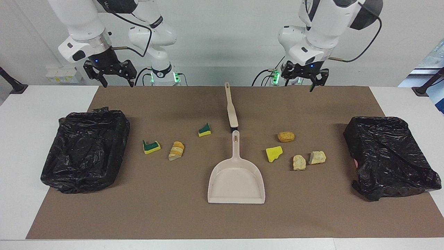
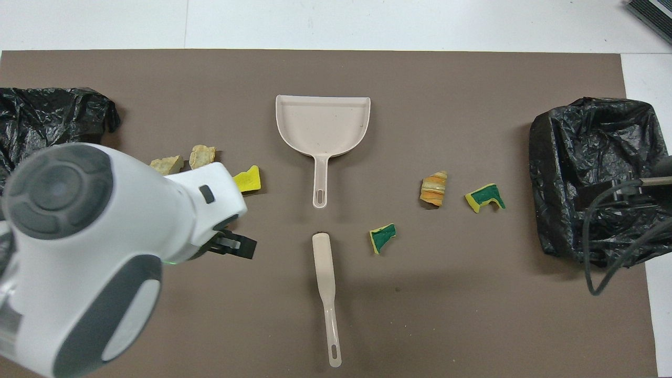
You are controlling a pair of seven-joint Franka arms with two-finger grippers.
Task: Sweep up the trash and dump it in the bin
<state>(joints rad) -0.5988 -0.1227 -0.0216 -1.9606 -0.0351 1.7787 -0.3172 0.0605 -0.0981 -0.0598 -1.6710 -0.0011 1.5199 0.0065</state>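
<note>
Several trash scraps lie on the brown mat. Toward the right arm's end are a green-backed sponge bit (image 1: pixel 151 147), a striped bread chunk (image 1: pixel 176 150) and another green-backed bit (image 1: pixel 204 130). Toward the left arm's end are an orange chunk (image 1: pixel 286 136), a yellow sponge bit (image 1: pixel 274 153) and two tan chunks (image 1: pixel 299 162) (image 1: pixel 317 157). The beige dustpan (image 1: pixel 236 177) lies mid-mat. The brush (image 1: pixel 231 107) lies nearer the robots, in line with its handle. My right gripper (image 1: pixel 118 82) and left gripper (image 1: pixel 303 81) hang open and empty above the mat.
Two bins lined with black bags stand on the mat, one at the right arm's end (image 1: pixel 85 149) and one at the left arm's end (image 1: pixel 388 156). In the overhead view the left arm (image 2: pixel 105 236) hides the orange chunk.
</note>
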